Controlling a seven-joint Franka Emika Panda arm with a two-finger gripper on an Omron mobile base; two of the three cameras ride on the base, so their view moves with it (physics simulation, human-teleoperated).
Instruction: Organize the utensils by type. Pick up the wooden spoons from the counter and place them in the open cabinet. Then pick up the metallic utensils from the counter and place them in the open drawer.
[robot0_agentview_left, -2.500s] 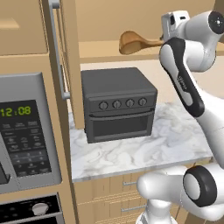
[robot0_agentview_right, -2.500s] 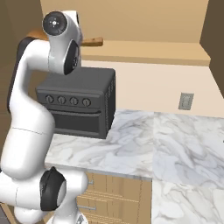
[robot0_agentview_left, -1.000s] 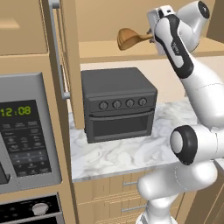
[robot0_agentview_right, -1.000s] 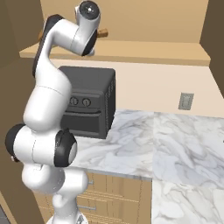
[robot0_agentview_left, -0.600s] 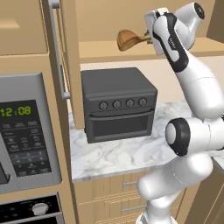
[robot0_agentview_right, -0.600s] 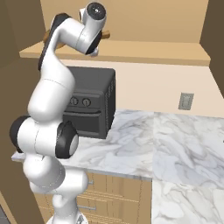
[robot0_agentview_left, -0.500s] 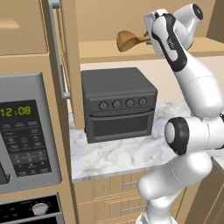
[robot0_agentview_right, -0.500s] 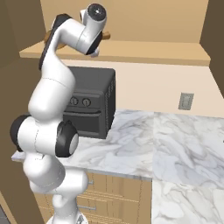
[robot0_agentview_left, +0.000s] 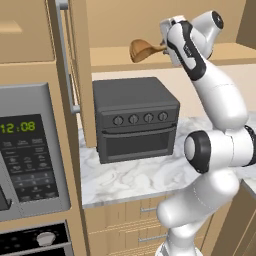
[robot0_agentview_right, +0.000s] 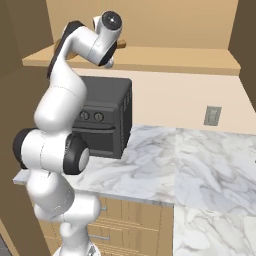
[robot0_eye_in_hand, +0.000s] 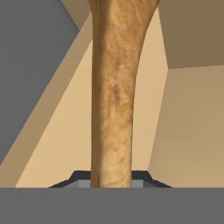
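Observation:
The orange-brown wooden spoon (robot0_agentview_left: 143, 50) hangs level in front of the open cabinet's shelf (robot0_agentview_left: 112, 56), its round bowl pointing left. My gripper (robot0_agentview_left: 168, 47) is shut on the handle, high above the counter (robot0_agentview_left: 131, 176). In the hand view the handle (robot0_eye_in_hand: 112, 96) runs straight up from between the fingertips, with the gripper (robot0_eye_in_hand: 112, 182) shut around its base and the tan cabinet interior behind. In the right base view a bit of the spoon (robot0_agentview_right: 121, 45) pokes out beside the hand, just over the shelf (robot0_agentview_right: 175, 56).
A dark toaster oven (robot0_agentview_left: 135, 117) stands on the marble counter below the shelf. The cabinet door (robot0_agentview_left: 75, 70) stands open to the left, with a microwave (robot0_agentview_left: 30, 155) further left. A wall outlet (robot0_agentview_right: 212, 116) is on the backsplash.
The arm has stretched upward and its elbow has swung in. The spoon has crept a little left and down toward the shelf, still held.

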